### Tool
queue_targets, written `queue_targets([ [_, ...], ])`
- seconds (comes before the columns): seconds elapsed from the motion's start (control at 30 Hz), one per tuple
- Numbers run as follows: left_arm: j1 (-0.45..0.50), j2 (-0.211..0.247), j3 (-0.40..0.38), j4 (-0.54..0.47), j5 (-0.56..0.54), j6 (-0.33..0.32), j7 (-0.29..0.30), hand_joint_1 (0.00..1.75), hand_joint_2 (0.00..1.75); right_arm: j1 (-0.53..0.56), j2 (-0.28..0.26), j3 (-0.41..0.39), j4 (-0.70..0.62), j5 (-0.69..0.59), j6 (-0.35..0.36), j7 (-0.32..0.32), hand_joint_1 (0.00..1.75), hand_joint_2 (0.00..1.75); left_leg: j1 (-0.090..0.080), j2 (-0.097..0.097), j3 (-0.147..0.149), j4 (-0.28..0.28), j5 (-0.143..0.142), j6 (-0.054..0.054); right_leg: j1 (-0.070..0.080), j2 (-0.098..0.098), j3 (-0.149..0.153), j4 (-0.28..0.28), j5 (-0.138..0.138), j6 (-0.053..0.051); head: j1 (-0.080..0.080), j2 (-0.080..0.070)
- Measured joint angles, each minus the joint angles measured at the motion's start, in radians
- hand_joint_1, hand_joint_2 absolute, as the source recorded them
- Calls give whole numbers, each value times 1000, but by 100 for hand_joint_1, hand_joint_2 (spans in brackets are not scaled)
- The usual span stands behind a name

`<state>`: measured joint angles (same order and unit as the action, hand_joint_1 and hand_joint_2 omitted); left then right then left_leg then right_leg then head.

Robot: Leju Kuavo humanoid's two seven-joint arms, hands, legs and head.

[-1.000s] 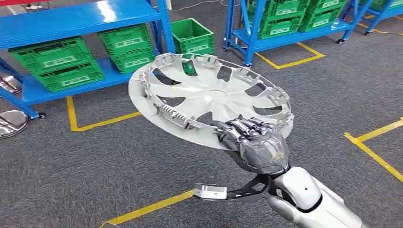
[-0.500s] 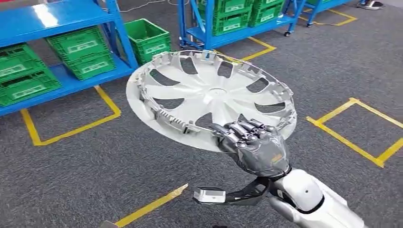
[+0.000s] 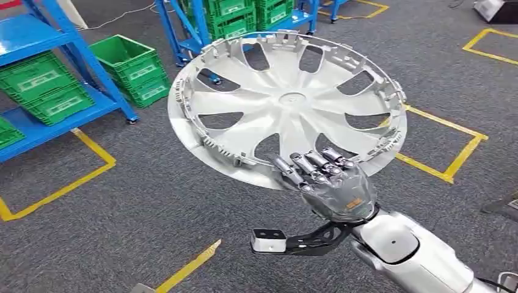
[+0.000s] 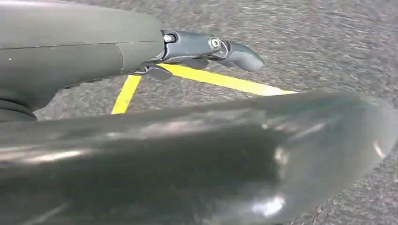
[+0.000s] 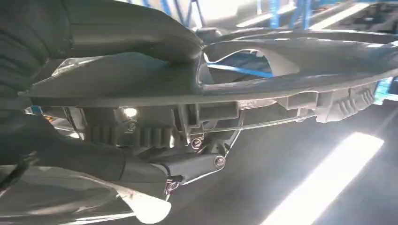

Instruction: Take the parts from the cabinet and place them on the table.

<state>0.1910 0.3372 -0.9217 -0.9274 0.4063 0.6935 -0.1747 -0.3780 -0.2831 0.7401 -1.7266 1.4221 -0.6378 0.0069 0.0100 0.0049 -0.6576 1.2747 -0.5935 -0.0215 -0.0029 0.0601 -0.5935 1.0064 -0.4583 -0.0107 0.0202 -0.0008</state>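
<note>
Grey carpet marked with yellow tape lines [image 3: 441,152] fills the floor, and blue racks [image 3: 73,55] with green crates [image 3: 131,61] stand in the upper left of the head view. No surface for setting the part down can be seen.

Centre frame, the hubcap [image 3: 287,110] is carried aloft by the right hand [image 3: 327,180], which grasps its near rim at the lower right of the disc, fingers [image 3: 305,162] curled over the ribbed inner edge. The part is tilted, its inner face with clips and spokes turned toward the camera. In the right wrist view the thumb and fingers clamp the hubcap's rim [image 5: 244,101] from both sides, so the hold looks firm, though it is a one-edge hold on a wide, light disc.

The left hand [image 4: 213,47] hangs over the carpet in the left wrist view; part of a finger shows, and whether it is clenched or loose I cannot tell.

Judging by this, the part is already out of the cabinet and the step in hand is the carry to the table. The next move calls for finding the table, keeping the disc steady against swing, then levelling it and lowering it flat before letting go of the rim.
</note>
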Motion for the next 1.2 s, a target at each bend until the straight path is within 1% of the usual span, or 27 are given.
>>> queue_targets([
  [0.03, -2, 0, 0, 2, 0, 0, 0, 0, 0, -3, -1, 0, 1, 2, 0, 0, 175, 175, 0, -7, 34, -79, 49, 4, 0, 14, 1, 1, 0, 0, 0, 0],
  [0.07, -2, 1, -1, 4, 1, 1, -2, 0, 0, -6, -2, 0, 1, 9, 0, 2, 175, 175, 1, -29, 71, -167, 97, 9, 0, 26, 1, 3, 0, 2, 0, 0],
  [0.1, -3, 1, -2, 6, 2, 2, -3, 0, 0, -9, -4, 1, 2, 17, 0, 6, 175, 175, 4, -89, 96, -229, 114, 15, -3, 37, -4, 3, 1, 4, 0, 0],
  [0.13, -3, 0, -7, 9, 4, 3, -5, 0, 0, -20, -7, 4, 5, 26, 0, 10, 175, 175, 10, -109, 98, -249, 111, 17, 1, 52, -11, 11, 4, 12, 3, 0],
  [0.23, -7, 2, -17, 13, 12, 6, -8, 0, 0, -27, -22, 8, 6, 38, -3, 17, 175, 175, 1, -76, 98, -256, 106, 20, -12, 88, -30, 4, 19, 36, -1, 0],
  [0.27, -8, 1, -18, 13, 12, 7, -8, 0, 0, -28, -27, 8, 6, 39, -3, 17, 175, 175, 11, -61, 101, -269, 113, 29, -10, 82, -35, 9, 14, 39, 0, 0],
  [0.3, -10, 2, -19, 13, 12, 7, -10, 0, 0, -33, -33, 10, 6, 39, -2, 18, 175, 175, 8, -43, 103, -271, 114, 33, -3, 7, -54, 34, -6, 44, 5, 0],
  [0.33, -10, 1, -19, 13, 12, 8, -11, 0, 0, -41, -37, 13, 7, 40, -1, 19, 175, 175, 6, -32, 103, -270, 114, 38, -3, -30, -81, 90, -41, 48, 13, 0],
  [0.4, -7, 0, -22, 15, 13, 8, -13, 0, 0, -49, -44, 18, 7, 40, 2, 21, 175, 175, 2, 0, 101, -270, 113, 38, -7, -53, -156, 250, -109, 54, 13, 0],
  [0.43, -7, 1, -24, 16, 14, 8, -13, 0, 0, -50, -47, 21, 8, 39, 3, 21, 175, 175, 2, 14, 101, -268, 113, 38, -8, -55, -181, 304, -124, 57, 13, 0],
  [0.47, -7, 0, -25, 18, 16, 8, -14, 0, 0, -53, -52, 25, 8, 36, 6, 22, 175, 175, 2, 30, 101, -268, 112, 39, -8, -57, -183, 311, -114, 58, 13, 0],
  [0.5, -8, 0, -25, 19, 19, 8, -14, 0, 0, -55, -55, 28, 8, 32, 9, 21, 175, 175, 2, 43, 102, -268, 111, 39, -8, -60, -161, 273, -87, 58, 13, 0],
  [0.53, -9, 0, -25, 19, 21, 8, -15, 0, 0, -57, -59, 31, 8, 28, 15, 22, 175, 175, 2, 54, 104, -268, 109, 37, -8, -66, -117, 194, -46, 56, 13, 0],
  [0.57, -9, 0, -25, 20, 22, 8, -15, 0, 0, -58, -61, 33, 7, 24, 20, 23, 175, 175, 2, 65, 106, -268, 107, 35, -6, -88, -59, 93, -8, 53, 14, 0],
  [0.6, -10, -1, -25, 20, 23, 8, -16, 0, 0, -61, -64, 34, 6, 22, 23, 24, 175, 175, 0, 74, 110, -267, 104, 31, -2, -134, -19, 17, -4, 49, 13, 0],
  [0.63, -10, -1, -25, 20, 24, 9, -16, 0, 0, -66, -66, 36, 6, 20, 26, 24, 175, 175, -10, 81, 107, -263, 101, 25, 9, -144, -4, 7, -11, 39, 13, 0],
  [0.77, -9, -2, -28, 20, 26, 9, -16, 0, 0, -78, -77, 41, 5, 9, 35, 28, 175, 175, -7, 119, 113, -264, 95, 6, 5, -89, -12, 2, 0, 12, 12, 0],
  [0.83, -9, -3, -30, 20, 26, 10, -17, 0, 0, -80, -79, 42, 3, 8, 37, 29, 175, 175, 1, 30, 90, -202, 45, -1, 0, -73, -12, -1, 4, 4, 8, 0],
  [0.87, -8, -2, -31, 21, 26, 10, -17, 0, 0, -80, -79, 42, 3, 8, 37, 30, 175, 175, 1, 11, 56, -123, 1, -3, 0, -62, -12, -1, 4, 1, 7, 0],
  [0.9, -5, 0, -34, 21, 26, 10, -17, 0, 0, -80, -80, 45, 3, 8, 38, 30, 175, 175, 1, 4, 12, -27, -40, -5, 0, -48, -12, 0, 4, 0, 6, 0],
  [0.93, -4, 0, -35, 21, 27, 10, -17, 0, 0, -80, -80, 46, 3, 8, 38, 30, 175, 175, 0, 3, -15, 29, -57, -5, 1, -37, -12, 0, 5, -1, 6, 0],
  [0.97, -3, -1, -37, 21, 27, 10, -17, 0, 0, -80, -80, 50, 3, 8, 39, 30, 175, 175, 0, 2, -35, 63, -54, -4, 2, -20, -11, 0, 5, -1, 7, 0],
  [1.0, -3, -2, -39, 21, 27, 9, -17, 0, 0, -80, -80, 52, 3, 8, 39, 30, 175, 175, 0, 2, -29, 47, -32, -3, 2, -9, -10, 0, 5, -1, 7, 0],
  [1.07, -3, -2, -40, 21, 30, 9, -17, 0, 0, -80, -80, 57, 3, 5, 44, 31, 175, 175, 1, -16, 34, -110, 74, 4, 2, 21, -7, 4, 4, 0, 6, 0],
  [1.1, -3, -1, -40, 21, 30, 9, -17, 0, 0, -80, -80, 58, 3, 3, 46, 31, 175, 175, 2, -57, 70, -199, 120, 8, 0, 32, -7, 5, 3, 1, 6, 0],
  [1.13, -2, 0, -42, 21, 31, 9, -16, 0, 0, -82, -80, 59, 3, 1, 48, 33, 175, 175, 8, -110, 80, -232, 115, 14, 6, 44, -14, 12, 3, 8, 8, 0],
  [1.2, -2, 0, -44, 21, 34, 10, -13, 0, 0, -85, -80, 60, -1, -2, 53, 34, 175, 175, 5, -91, 86, -249, 105, 15, -4, 68, -30, 12, 10, 20, 8, 0],
])
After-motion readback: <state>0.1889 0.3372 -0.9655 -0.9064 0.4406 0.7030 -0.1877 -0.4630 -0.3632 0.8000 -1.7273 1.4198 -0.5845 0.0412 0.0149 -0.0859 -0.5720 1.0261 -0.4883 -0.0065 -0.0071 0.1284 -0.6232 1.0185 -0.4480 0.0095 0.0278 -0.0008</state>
